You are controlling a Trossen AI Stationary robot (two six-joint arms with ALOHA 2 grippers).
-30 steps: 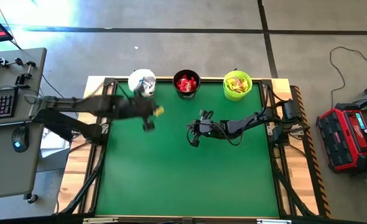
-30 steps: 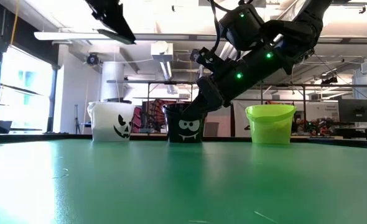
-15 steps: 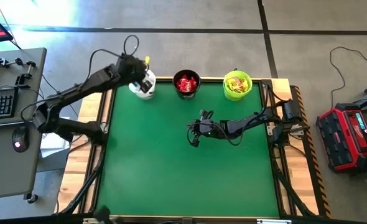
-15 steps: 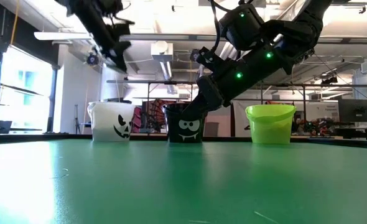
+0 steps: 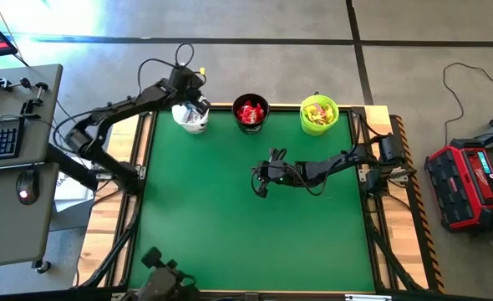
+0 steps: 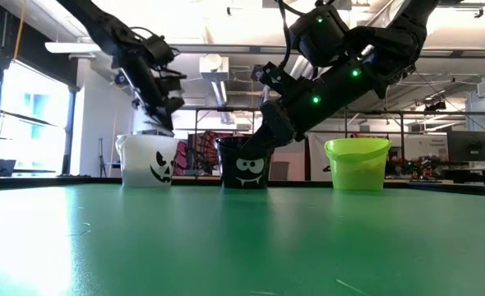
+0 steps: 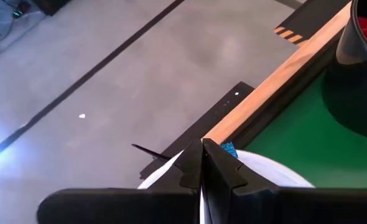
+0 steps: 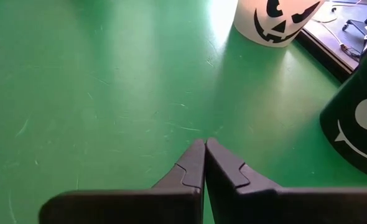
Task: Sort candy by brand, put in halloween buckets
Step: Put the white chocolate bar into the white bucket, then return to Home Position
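Three halloween buckets stand in a row along the table's far edge. The white one is on the left. The black one holds red candy, and the lime green one holds yellow candy. My left gripper hangs just over the white bucket's mouth, shut on nothing. My right gripper is shut on nothing, low over the middle of the green table. My left gripper has nothing between its two fingers; the white bucket and a blue wrapper show behind them. The fingers slant down from the table's left. The wrapper lies in the white bucket.
The green tabletop has a wooden border. A desk with a keyboard stands off the left side and a red box sits on the floor to the right. My right arm stands in front of the black bucket.
My left gripper has swung from over the table near the white bucket toward the far edge, and has come down until it hangs over that bucket's mouth. It has stayed shut.
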